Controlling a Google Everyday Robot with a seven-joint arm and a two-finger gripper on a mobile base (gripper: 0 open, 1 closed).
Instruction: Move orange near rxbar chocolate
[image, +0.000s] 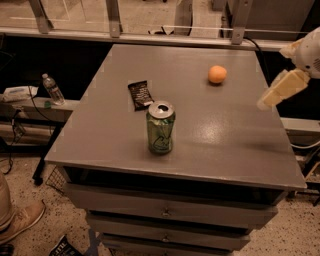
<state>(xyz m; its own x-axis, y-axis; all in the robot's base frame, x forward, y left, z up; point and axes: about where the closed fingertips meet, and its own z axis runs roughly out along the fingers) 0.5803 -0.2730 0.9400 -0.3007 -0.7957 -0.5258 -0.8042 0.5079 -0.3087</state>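
The orange (217, 74) is a small round fruit on the far right part of the grey table (210, 135). The rxbar chocolate (140, 94) is a flat dark wrapper lying left of centre, well apart from the orange. My gripper (281, 90) hangs above the table's right edge, to the right of and nearer than the orange, and touches nothing.
A green soda can (160, 127) stands upright at the table's middle front, just in front of the bar. A water bottle (51, 89) stands on a low shelf to the left. Drawers sit under the tabletop. A shoe (20, 222) is on the floor at lower left.
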